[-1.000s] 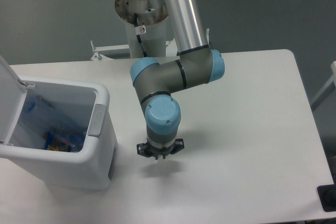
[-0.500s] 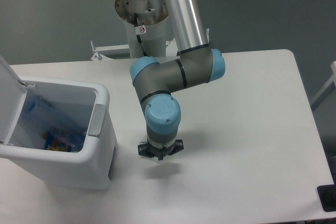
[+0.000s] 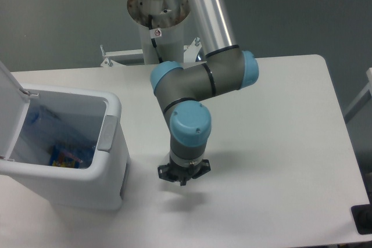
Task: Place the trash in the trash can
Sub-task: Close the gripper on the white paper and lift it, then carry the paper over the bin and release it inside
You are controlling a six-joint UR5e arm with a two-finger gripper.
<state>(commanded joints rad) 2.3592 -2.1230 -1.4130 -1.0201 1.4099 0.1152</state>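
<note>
One arm shifted right and forward since earlier; fingers [image 3: 183, 178] state hidden; trash can [image 3: 110, 143] lid open

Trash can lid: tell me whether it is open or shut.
Open. The lid stands raised at the left side of the trash can, and colourful items show down inside it.

White rectangular trash can [image 3: 110, 161] at table's left, lid [image 3: 10, 105] hinged open upright, grey latch [image 3: 106, 133] on front. Blue and colourful items [image 3: 64, 156] inside, indistinct.
</note>
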